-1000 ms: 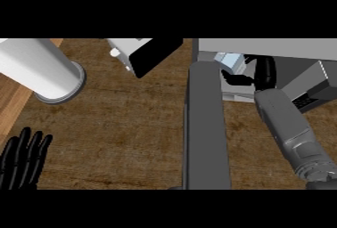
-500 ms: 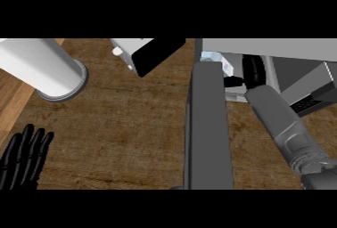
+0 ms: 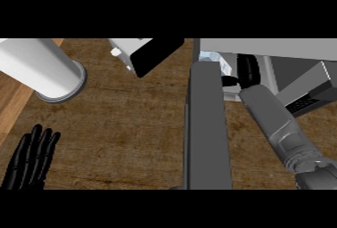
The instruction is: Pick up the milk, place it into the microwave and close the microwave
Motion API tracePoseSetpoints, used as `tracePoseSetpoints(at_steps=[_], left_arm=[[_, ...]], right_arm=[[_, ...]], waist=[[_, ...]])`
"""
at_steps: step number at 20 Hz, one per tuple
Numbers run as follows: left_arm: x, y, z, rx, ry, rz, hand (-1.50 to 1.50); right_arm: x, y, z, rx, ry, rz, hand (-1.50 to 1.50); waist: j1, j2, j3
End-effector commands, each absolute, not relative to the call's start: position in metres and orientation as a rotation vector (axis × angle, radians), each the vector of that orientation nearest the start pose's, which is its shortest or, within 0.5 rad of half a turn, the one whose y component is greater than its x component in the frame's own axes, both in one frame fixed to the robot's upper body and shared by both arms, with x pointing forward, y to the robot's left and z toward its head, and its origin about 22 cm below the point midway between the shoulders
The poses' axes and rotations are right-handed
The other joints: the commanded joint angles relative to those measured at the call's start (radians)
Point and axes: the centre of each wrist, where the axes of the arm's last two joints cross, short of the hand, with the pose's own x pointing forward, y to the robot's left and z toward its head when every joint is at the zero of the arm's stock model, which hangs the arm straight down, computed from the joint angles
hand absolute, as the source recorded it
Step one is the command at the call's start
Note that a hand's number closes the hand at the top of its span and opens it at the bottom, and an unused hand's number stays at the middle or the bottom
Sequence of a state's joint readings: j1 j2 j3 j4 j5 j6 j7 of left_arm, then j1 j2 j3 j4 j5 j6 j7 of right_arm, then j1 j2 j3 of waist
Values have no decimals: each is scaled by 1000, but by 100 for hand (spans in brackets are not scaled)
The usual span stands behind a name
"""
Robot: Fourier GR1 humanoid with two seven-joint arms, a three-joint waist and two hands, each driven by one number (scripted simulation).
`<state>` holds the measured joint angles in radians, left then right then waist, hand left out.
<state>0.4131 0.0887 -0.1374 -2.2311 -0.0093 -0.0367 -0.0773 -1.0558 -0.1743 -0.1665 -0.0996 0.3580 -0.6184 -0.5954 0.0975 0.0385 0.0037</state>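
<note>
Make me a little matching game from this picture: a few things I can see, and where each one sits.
Things:
1. left hand
2. right hand
3. white cylinder
4. microwave door

Places:
A. upper left of the counter
B. standing open down the middle of the view
C. lower left corner, fingers straight
D. reaching into the microwave at upper right

Pairs: 1-C, 2-D, 3-A, 4-B

White cylinder [image 3: 46,69] stands on wooden counter [image 3: 125,129].
</note>
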Motion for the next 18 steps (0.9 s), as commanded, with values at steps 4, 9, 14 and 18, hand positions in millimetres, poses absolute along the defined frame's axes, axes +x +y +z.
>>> tracePoseSetpoints(at_steps=[4,9,14,18], left_arm=[[131,238,87,29,-1913,-115,-150],[121,231,86,44,-1905,-121,-150],[128,237,90,45,-1916,-116,-150],[116,235,87,36,-1897,-116,-150]], right_arm=[[432,-212,17,-812,-1771,347,-150],[442,-229,40,-828,-1808,308,-150],[432,-260,29,-882,-1848,267,-150],[434,-270,35,-857,-1855,261,-150]], waist=[[3,0,0],[-9,-8,-1],[-22,-5,0],[-23,-13,-1]])
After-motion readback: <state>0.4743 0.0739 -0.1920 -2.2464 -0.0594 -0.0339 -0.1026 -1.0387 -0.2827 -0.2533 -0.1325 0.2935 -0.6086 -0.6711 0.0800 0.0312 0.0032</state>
